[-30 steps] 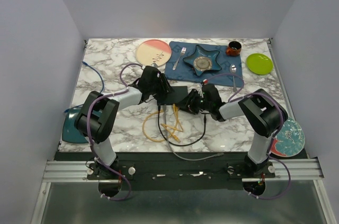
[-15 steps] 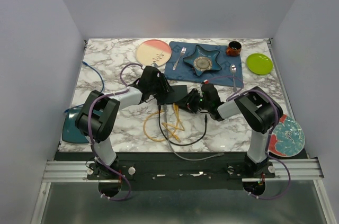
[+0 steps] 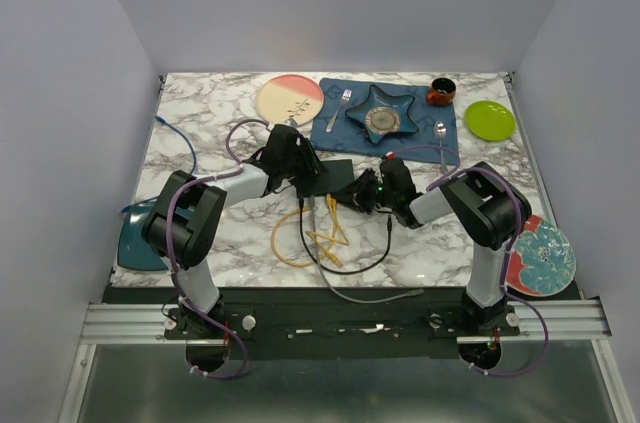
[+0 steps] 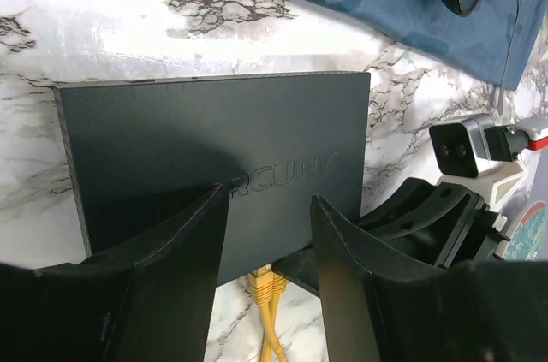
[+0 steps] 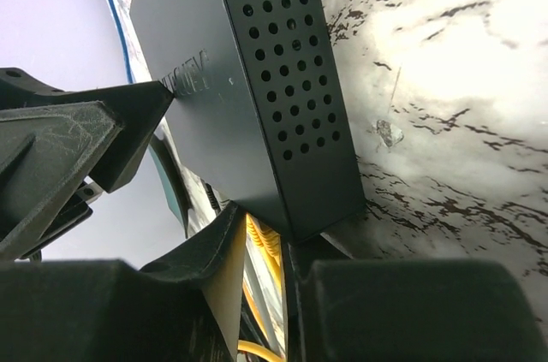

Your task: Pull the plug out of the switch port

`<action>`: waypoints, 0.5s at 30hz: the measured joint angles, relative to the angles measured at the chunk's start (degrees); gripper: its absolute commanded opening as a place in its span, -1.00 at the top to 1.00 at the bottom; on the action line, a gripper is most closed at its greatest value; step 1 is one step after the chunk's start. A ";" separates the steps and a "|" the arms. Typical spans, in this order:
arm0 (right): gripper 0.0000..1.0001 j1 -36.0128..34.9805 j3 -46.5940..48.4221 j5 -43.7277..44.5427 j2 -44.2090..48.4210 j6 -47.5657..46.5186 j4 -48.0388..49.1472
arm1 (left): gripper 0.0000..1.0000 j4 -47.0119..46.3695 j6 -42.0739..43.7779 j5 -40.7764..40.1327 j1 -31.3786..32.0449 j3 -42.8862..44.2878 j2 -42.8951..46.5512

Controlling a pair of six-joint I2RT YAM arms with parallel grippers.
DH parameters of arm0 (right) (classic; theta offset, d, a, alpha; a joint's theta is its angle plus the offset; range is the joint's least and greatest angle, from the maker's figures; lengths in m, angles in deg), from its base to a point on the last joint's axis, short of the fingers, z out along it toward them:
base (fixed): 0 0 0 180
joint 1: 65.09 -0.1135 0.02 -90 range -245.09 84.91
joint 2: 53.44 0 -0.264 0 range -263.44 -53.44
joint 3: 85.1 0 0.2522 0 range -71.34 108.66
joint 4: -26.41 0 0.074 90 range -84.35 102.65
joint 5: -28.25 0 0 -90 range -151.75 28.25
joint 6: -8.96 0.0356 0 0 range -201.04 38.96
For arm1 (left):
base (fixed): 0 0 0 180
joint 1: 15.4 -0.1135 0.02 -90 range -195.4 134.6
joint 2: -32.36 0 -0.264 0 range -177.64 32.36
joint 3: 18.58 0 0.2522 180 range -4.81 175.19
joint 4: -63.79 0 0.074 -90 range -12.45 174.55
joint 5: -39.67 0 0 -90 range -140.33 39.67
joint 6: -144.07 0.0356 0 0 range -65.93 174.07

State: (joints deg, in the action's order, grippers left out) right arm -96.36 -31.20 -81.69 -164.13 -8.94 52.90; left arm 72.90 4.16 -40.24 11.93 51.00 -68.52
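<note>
The switch (image 3: 335, 173) is a flat matte-black box on the marble table; it also shows in the left wrist view (image 4: 214, 131) and, with its perforated side, in the right wrist view (image 5: 257, 80). Two yellow plugs (image 4: 267, 281) sit in its near edge, and their yellow cable (image 3: 295, 243) loops toward me. My left gripper (image 4: 270, 225) is half open, its fingers (image 4: 171, 251) resting on the switch's top at its left end (image 3: 303, 173). My right gripper (image 5: 267, 276) is at the port edge (image 3: 354, 195), its jaws closed narrowly round a yellow plug (image 5: 265, 246).
Behind the switch lies a dark blue placemat (image 3: 440, 143) with a star dish (image 3: 381, 111), fork (image 3: 341, 108) and spoon (image 3: 441, 131). A pink plate (image 3: 290, 99), red cup (image 3: 440, 92), green plate (image 3: 489, 120), patterned plate (image 3: 545, 258), teal dish (image 3: 135, 238) and black cable (image 3: 350, 268) surround.
My right gripper has edged left, closer to the switch's port edge. The left gripper and the switch have stayed in place.
</note>
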 measured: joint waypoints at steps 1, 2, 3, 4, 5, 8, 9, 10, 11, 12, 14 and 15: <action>0.59 0.00 -0.02 -0.02 -0.02 0.00 0.15 | -0.15 0.00 0.00 0.00 0.00 -0.02 0.00; 0.63 0.00 -0.02 -0.02 -0.09 0.00 0.35 | -0.15 0.00 0.00 0.00 0.00 -0.02 0.00; 0.73 0.00 -0.02 -0.02 -0.15 0.00 0.55 | -0.15 -0.07 0.00 0.00 0.00 -0.02 0.00; 0.81 0.02 -0.02 -0.02 -0.22 0.04 0.76 | -0.15 -0.17 0.00 0.00 0.00 -0.07 0.02; 0.87 0.02 -0.04 -0.02 -0.28 0.00 0.87 | -0.16 -0.42 0.00 0.00 0.00 -0.22 0.07; 0.99 0.04 -0.22 -0.02 -0.48 -0.04 1.64 | -0.17 -1.77 -0.33 0.81 0.07 -1.73 0.81; 0.99 0.07 -0.33 -0.02 -0.61 -0.07 2.03 | -0.17 -2.45 -0.68 1.36 0.07 -2.86 1.53; 0.99 0.07 -0.48 -0.04 -0.72 -0.09 2.45 | -0.17 -3.13 -0.98 1.84 0.15 -4.09 2.40; 0.99 0.09 -0.61 -0.04 -0.76 -0.11 2.84 | -0.17 -3.45 -1.29 2.29 0.17 -5.20 3.26; 0.99 0.09 -0.81 -0.02 -0.79 -0.13 3.23 | -0.18 -3.63 -1.60 2.62 0.20 -5.95 3.85; 0.99 0.09 -1.09 -0.02 -0.94 -0.20 3.93 | -0.18 -3.98 -2.27 3.10 0.44 -7.52 5.14; 0.99 0.11 -1.25 -0.02 -0.96 -0.37 4.28 | -0.18 -4.28 -2.58 3.32 0.61 -8.31 5.81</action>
State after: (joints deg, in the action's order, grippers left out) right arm -96.25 -32.44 -81.71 -165.10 -9.31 57.18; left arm 68.62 1.58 -36.92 12.54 42.69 -62.71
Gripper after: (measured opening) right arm 0.215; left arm 0.587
